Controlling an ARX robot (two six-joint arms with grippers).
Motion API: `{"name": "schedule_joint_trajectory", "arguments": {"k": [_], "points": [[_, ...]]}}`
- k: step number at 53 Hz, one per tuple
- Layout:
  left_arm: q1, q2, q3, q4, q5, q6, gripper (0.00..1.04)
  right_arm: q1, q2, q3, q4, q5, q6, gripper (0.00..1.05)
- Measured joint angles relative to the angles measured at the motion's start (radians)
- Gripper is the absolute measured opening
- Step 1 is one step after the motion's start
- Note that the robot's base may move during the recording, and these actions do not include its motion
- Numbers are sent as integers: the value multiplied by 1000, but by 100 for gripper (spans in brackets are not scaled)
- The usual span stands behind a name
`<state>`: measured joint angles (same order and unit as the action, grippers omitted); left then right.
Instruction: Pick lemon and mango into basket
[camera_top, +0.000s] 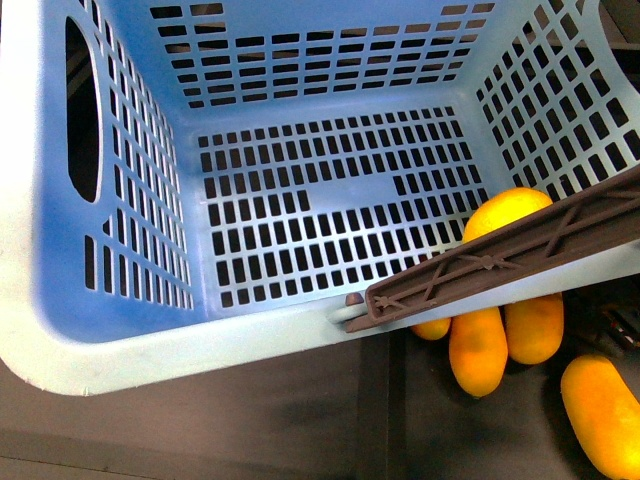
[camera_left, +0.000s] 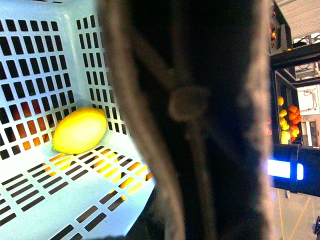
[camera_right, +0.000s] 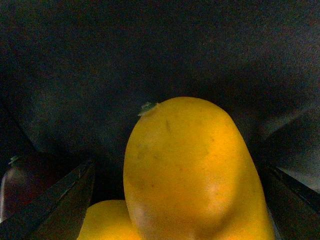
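The mango (camera_right: 195, 150) lay very close, between the two sides of the right gripper (camera_right: 181, 169), which stood wide apart around it, likely ready to squeeze. I could not tell if they touched it. Further off, the lemon (camera_top: 505, 212) sat inside the basket (camera_top: 200, 350), in its corner; the left gripper did not show

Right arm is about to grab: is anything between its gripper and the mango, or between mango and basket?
Nothing visible between the right gripper and the mango; its fingers straddle the fruit. Toward the basket, the brown handle lies along the rim on the side where the mangoes lie, so the lift probably has to clear it.
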<state>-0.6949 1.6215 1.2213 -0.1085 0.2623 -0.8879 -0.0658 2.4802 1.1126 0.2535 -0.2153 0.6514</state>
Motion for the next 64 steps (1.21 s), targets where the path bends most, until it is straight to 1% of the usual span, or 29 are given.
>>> {"name": "schedule_joint_trajectory", "arguments": {"k": [5, 7, 13, 17, 25, 35, 43, 49, 61, 64], "points": [[0, 0, 0, 0, 0, 0, 4, 10, 10, 8, -3, -3, 13, 95], [0, 0, 0, 0, 0, 0, 4, 12, 12, 10, -4, -3, 15, 91], [0, 0, 0, 0, -1, 0, 4, 17, 13, 14, -5, -2, 18, 71], [0, 0, 0, 0, -1, 0, 4, 17, 13, 14, -5, -2, 19, 66], [0, 0, 0, 0, 0, 0, 4, 9, 13, 7, 1, -5, 24, 64], [0, 0, 0, 0, 0, 0, 4, -26, -1, -31, 14, -10, 26, 63], [0, 0, 0, 0, 0, 0, 4, -78, -29, -75, 22, -4, 12, 63], [0, 0, 0, 0, -1, 0, 4, -147, -84, -118, 31, 6, -2, 62], [0, 0, 0, 0, 0, 0, 4, -242, -192, -171, 43, 1, -22, 62], [0, 0, 0, 0, 0, 0, 4, -283, -251, -196, 44, 0, -41, 62]]}}
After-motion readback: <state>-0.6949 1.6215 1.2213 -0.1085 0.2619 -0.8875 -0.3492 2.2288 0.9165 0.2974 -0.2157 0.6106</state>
